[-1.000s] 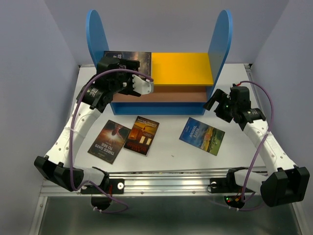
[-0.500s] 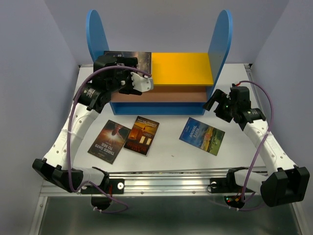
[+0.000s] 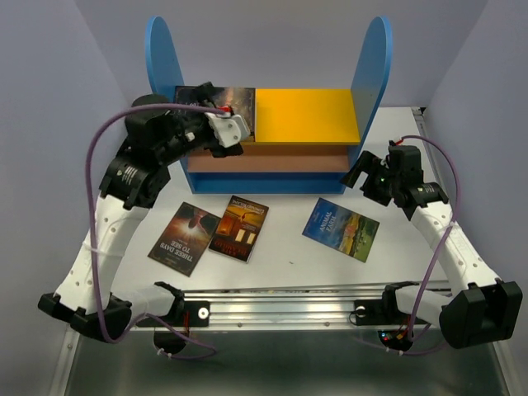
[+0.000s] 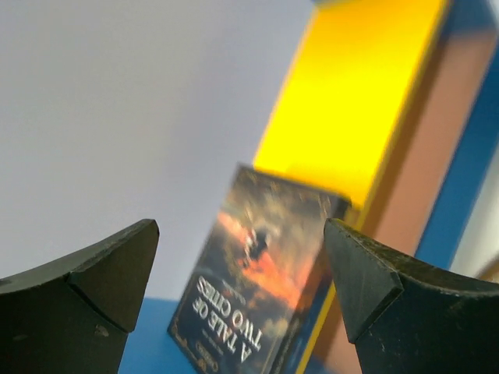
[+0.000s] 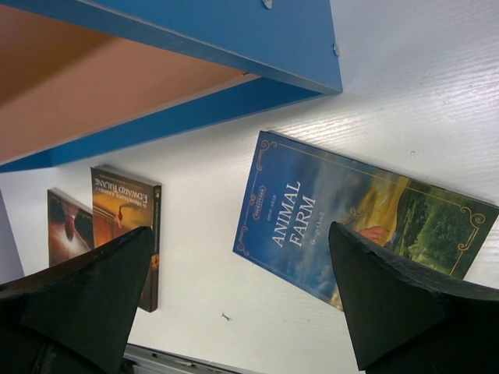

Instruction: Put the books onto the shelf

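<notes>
Top external: dark book [image 3: 238, 99] flat on shelf [image 3: 305, 115], yellow top board, left end, long axis along board, title end toward left panel. Left gripper [image 3: 227, 132] just in front, jaws wide, released. Right gripper [image 3: 356, 173] by shelf's right corner, jaws spread, empty. Three more books [image 3: 240, 228] flat before shelf.

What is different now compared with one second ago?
The open left gripper shifted left and rose and drew back from the dark book on top. Nothing was gripped or released. The right gripper and the three books on the table stayed put.
</notes>
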Controlling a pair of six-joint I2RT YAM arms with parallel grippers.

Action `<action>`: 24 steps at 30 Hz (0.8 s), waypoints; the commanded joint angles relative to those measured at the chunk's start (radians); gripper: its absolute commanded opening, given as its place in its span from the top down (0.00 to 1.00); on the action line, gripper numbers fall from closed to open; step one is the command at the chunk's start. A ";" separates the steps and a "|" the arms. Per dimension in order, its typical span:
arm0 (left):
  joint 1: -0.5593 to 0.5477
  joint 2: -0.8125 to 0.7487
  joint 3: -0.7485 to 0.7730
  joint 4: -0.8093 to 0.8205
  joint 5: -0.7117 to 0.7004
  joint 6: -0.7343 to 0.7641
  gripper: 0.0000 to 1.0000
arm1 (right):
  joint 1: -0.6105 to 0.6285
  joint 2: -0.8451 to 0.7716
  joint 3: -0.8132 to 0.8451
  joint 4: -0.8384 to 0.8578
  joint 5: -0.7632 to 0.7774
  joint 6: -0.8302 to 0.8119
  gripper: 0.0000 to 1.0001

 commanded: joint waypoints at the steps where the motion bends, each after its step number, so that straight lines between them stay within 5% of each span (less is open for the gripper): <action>1: -0.021 -0.091 0.052 0.418 0.080 -0.591 0.01 | -0.001 -0.028 0.013 0.031 -0.037 -0.024 0.00; 5: -0.031 -0.082 0.032 0.512 -0.168 -1.132 0.01 | -0.001 -0.047 0.014 0.054 -0.121 -0.050 0.00; 8: -0.041 -0.123 -0.084 0.497 -0.255 -1.373 0.01 | 0.080 -0.053 0.071 0.013 -0.108 -0.131 0.00; 13: -0.111 -0.204 -0.319 0.304 -0.426 -1.495 0.01 | 0.434 0.044 0.226 -0.009 0.107 -0.211 0.00; 17: -0.127 -0.247 -0.394 0.101 -0.565 -1.613 0.01 | 0.468 0.133 0.351 0.048 0.220 -0.245 0.00; 24: -0.125 -0.258 -0.401 0.002 -0.641 -1.696 0.01 | 0.497 0.324 0.605 0.061 0.351 -0.343 0.00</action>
